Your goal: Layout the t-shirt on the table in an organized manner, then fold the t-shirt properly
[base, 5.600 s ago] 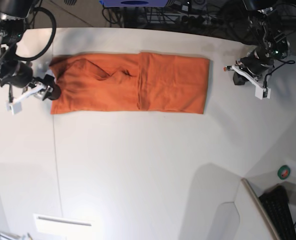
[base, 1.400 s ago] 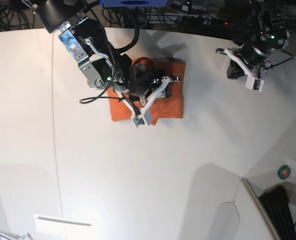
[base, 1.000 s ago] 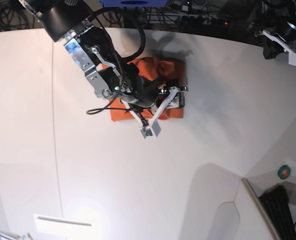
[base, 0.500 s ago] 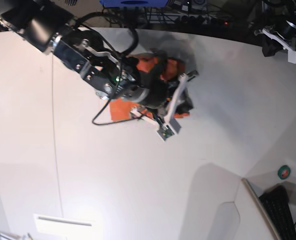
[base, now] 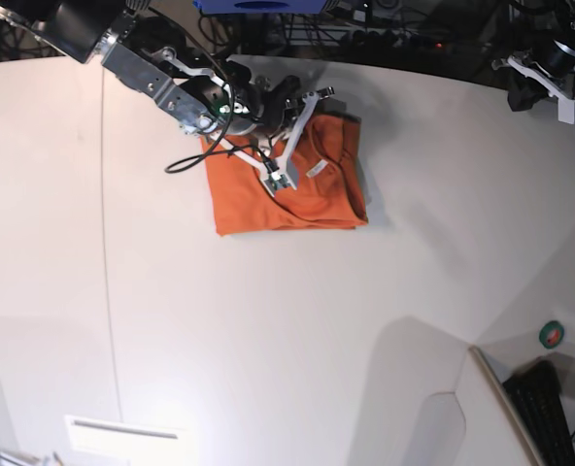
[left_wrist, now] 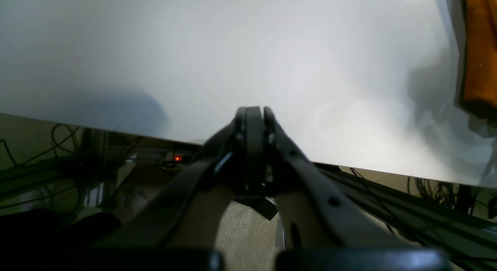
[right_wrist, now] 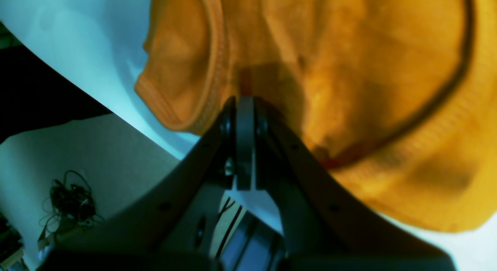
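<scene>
The orange t-shirt [base: 287,189] lies folded into a small rectangle on the white table [base: 268,320], with its white neck tag [base: 317,167] showing. My right gripper [base: 283,136] hovers over the shirt's far edge. In the right wrist view its jaws [right_wrist: 245,104] are pressed together in front of the orange cloth [right_wrist: 349,69], and I see no cloth between them. My left gripper [base: 545,73] is at the far right corner of the table, shut and empty [left_wrist: 254,110]. In the left wrist view a strip of the t-shirt [left_wrist: 479,61] shows at the right edge.
A thin dark seam [base: 105,243] runs down the table's left side. A grey-white panel with a slot [base: 122,429] sits at the near left. A green tape roll [base: 553,334] and a keyboard [base: 545,408] lie at the near right. Cables [base: 385,29] run behind the far edge.
My right arm pulled back from the shirt's right side to its far edge, and its jaws closed. More of the folded shirt is uncovered. The left arm stayed at the far right corner.
</scene>
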